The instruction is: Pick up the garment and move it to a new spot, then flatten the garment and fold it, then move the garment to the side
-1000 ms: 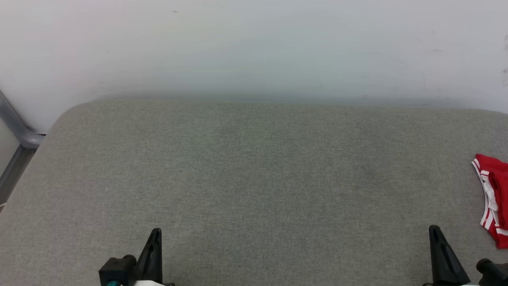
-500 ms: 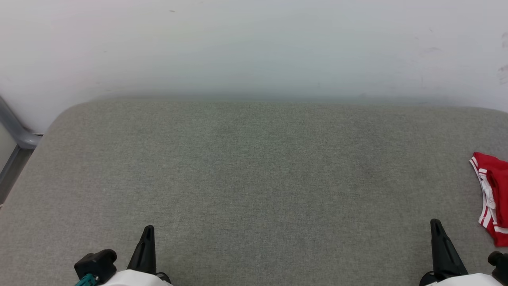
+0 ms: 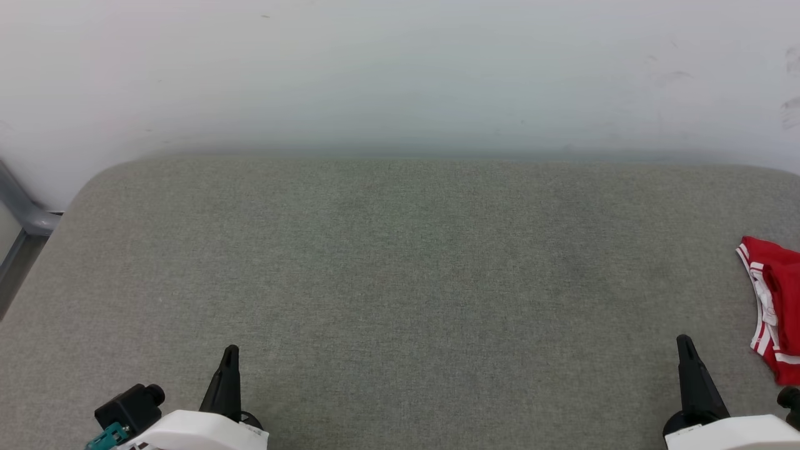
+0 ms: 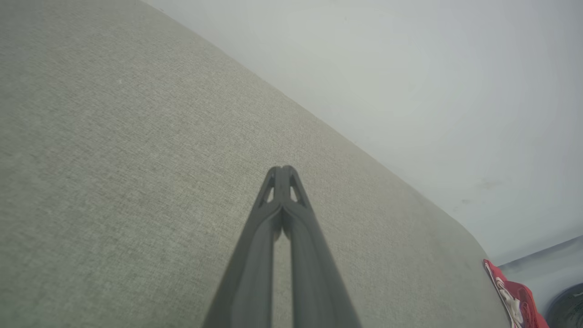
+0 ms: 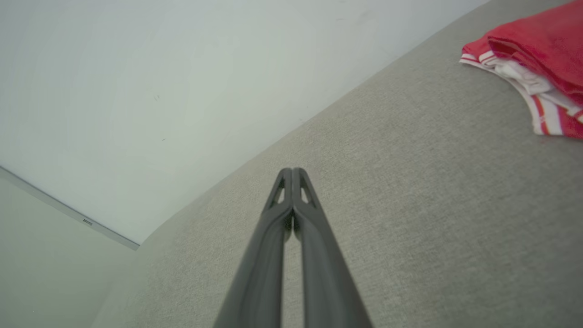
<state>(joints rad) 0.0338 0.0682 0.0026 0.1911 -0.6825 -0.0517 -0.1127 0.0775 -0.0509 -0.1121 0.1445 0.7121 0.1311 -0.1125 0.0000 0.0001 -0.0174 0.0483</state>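
The left tool [image 3: 230,351] and right tool [image 3: 685,342] are showing long, tapering dark fingers [image 4: 253,264] with slotted tips and white shells [image 3: 194,431]; a teal plug [image 3: 107,434] is edging the left.

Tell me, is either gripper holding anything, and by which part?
Nothing is held. The left gripper and right gripper are shut and empty; the shirt lies apart.

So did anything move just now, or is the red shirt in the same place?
Both arms crept forward: the left gripper and right gripper sit higher in the head view, with more pale forearm showing. The camera shifted slightly too. Nothing was grabbed or dropped. Both grippers stayed shut and empty, and the garment stayed put on the grey cushion.
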